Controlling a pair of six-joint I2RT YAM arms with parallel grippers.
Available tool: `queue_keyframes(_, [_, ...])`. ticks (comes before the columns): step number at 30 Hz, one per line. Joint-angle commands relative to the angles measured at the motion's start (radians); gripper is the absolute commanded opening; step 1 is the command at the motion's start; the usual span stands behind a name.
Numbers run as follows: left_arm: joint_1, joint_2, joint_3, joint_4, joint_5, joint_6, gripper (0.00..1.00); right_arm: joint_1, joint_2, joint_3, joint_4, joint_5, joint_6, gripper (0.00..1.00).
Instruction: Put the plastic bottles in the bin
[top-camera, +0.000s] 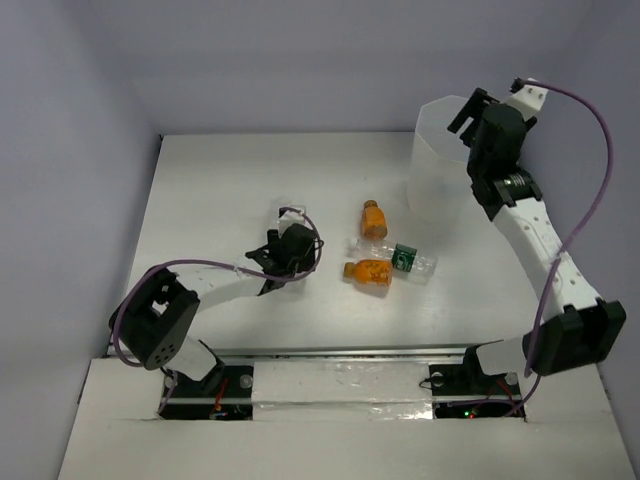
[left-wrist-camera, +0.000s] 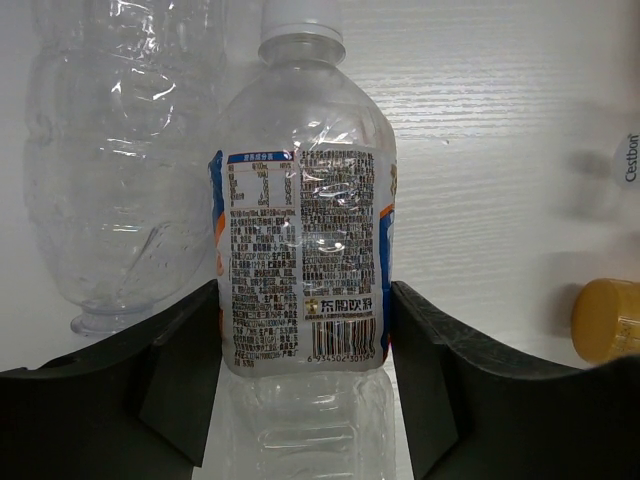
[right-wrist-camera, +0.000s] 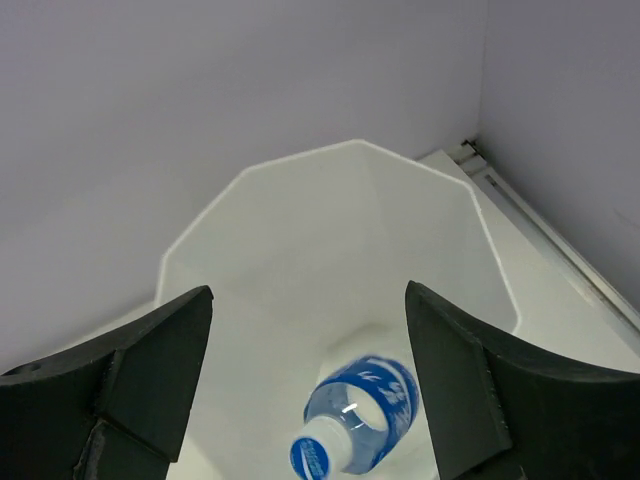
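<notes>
The left pincer clamps a clear bottle on the counter, so the pickup is in hand. Next, lift it clear of the bare bottle beside it and carry it right, over the orange bottles, to the bin. There the right pincer gapes empty above the rim, a blue bottle inside; room looks ample.

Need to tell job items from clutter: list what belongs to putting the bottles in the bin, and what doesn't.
Job:
bin
blue bottle, inside it
printed-label bottle
clear bottle beside that
far orange bottle
near orange bottle
green-label bottle

Not job:
table
walls
</notes>
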Motion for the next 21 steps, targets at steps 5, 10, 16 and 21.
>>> queue_keyframes(5, [-0.057,-0.064,0.054,-0.017,-0.025,-0.013,0.35,-0.008,-0.29,-0.138,0.078,-0.11,0.101,0.82])
queue_keyframes(10, [-0.1,-0.185,0.103,-0.057,-0.019,-0.025,0.33,-0.008,-0.456,-0.31,0.108,-0.221,0.156,0.81])
queue_keyframes(16, [-0.125,-0.349,0.181,-0.031,0.076,-0.019,0.33,-0.008,-0.644,-0.479,0.118,-0.32,0.207,0.44])
queue_keyframes(21, [-0.125,-0.382,0.284,0.122,0.186,0.014,0.32,-0.008,-0.756,-0.627,0.095,-0.438,0.25,0.15])
